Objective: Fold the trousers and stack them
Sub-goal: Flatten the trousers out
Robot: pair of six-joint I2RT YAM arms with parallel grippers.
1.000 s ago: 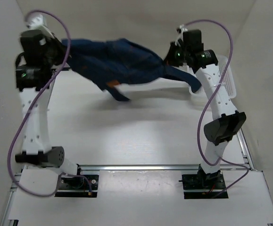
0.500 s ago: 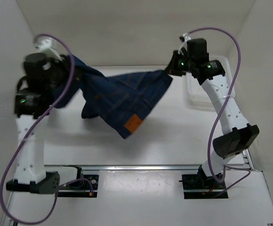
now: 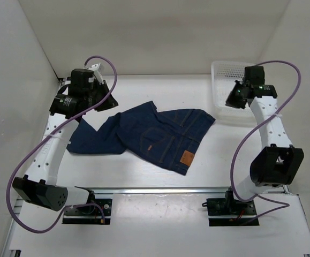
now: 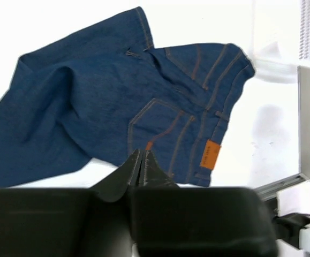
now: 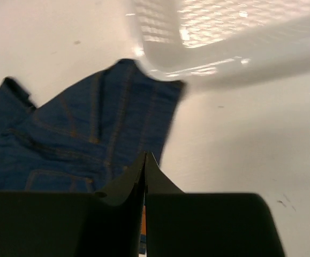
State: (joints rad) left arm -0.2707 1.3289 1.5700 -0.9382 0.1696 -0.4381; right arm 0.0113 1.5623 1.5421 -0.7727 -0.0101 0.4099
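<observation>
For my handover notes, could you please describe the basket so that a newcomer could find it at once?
Start at the white table and look to its far right corner, near the back wall. There, just right of the jeans, stands the basket. It is white mesh plastic and the only container, whereas the jeans are dark blue cloth lying flat.

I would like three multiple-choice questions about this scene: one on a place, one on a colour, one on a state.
1. Where does the basket stand?
A. far right of the table
B. near left corner
C. between the arm bases

2. What colour are the jeans?
A. red
B. dark blue
C. white

3. How are the left end effector and the right end effector?
A. wide open
B. gripping cloth
C. shut, holding nothing

Answers: A, it sits by the far right edge; B, the denim is navy; C, both pairs of fingers meet with nothing between them.
</observation>
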